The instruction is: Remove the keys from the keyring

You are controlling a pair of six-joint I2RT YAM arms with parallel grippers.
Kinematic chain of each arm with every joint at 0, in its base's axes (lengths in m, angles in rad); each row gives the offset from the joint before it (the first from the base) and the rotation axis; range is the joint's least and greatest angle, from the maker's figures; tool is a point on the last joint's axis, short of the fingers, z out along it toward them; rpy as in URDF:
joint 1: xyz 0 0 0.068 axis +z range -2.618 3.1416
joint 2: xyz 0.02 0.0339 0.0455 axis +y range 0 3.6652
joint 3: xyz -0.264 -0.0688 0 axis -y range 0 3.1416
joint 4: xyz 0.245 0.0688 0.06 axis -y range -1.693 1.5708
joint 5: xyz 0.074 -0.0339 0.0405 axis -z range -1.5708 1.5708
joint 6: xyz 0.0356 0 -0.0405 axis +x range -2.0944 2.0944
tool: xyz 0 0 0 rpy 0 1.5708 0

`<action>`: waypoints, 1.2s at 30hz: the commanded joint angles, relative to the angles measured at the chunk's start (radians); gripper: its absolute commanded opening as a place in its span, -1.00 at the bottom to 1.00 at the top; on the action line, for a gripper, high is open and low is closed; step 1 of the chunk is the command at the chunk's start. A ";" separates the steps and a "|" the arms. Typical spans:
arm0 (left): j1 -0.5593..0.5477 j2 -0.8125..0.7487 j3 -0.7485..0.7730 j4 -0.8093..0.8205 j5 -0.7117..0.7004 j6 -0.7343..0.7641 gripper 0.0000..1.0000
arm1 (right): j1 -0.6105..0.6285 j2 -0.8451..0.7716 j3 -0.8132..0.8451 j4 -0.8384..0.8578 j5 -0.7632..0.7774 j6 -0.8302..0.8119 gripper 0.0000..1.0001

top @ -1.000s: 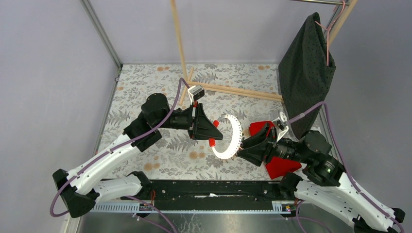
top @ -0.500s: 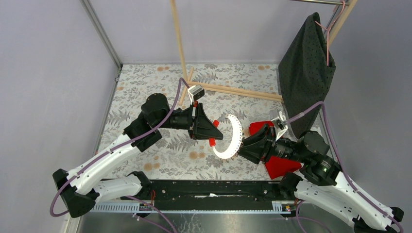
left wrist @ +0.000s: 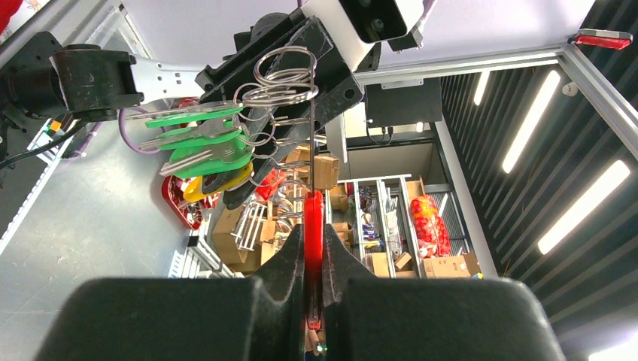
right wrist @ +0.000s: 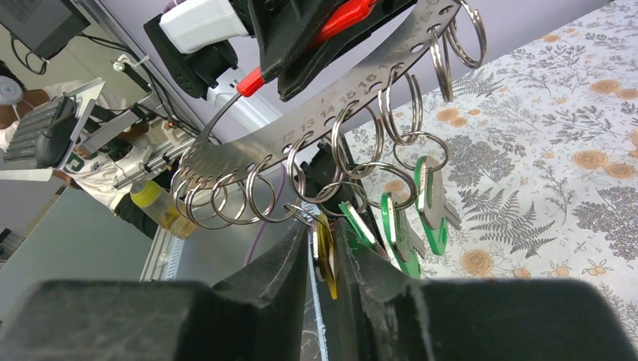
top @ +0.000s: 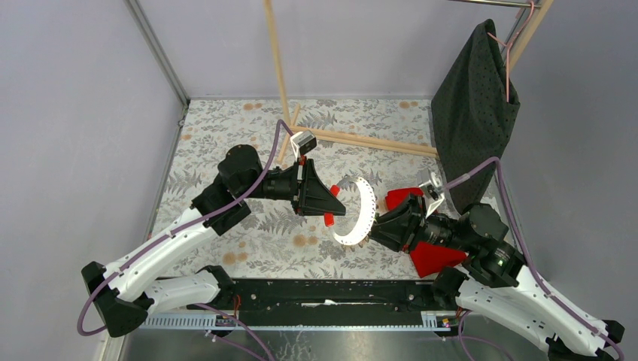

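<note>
Your left gripper (left wrist: 313, 241) is clamping the keyring (right wrist: 331, 113) aloft. Your right gripper (right wrist: 322, 229) is straddling the yellow key (right wrist: 326, 259), jaws narrow, pinch unclear. Pulling now is risking the key slipping, or snagging and twisting the keyring loose.

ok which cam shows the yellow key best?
Right wrist: the yellow key hangs close up between the fingers of the right gripper. Left wrist shows only part of it under green keys. Top external: too small to tell.

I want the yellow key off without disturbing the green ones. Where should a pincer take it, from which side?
Probably by the flat faces of the yellow key, from below: it hangs under the keyring, green keys crowding one side.
</note>
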 commanded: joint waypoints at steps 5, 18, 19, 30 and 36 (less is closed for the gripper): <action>-0.005 -0.035 0.009 0.077 0.000 0.012 -1.00 | 0.003 -0.002 -0.009 0.067 -0.026 0.040 -0.80; -0.004 -0.048 0.064 -0.171 0.025 0.410 -1.00 | 0.003 0.034 0.120 -0.264 -0.047 -0.027 -1.00; -0.004 -0.050 0.072 -0.201 0.021 0.446 -1.00 | 0.004 0.039 0.129 -0.285 -0.049 -0.032 -1.00; -0.004 -0.053 0.144 -0.396 -0.030 0.703 -1.00 | 0.004 0.128 0.226 -0.482 -0.101 -0.101 -1.00; -0.004 -0.069 0.156 -0.469 -0.080 0.796 -1.00 | 0.004 0.158 0.238 -0.482 -0.129 -0.077 -1.00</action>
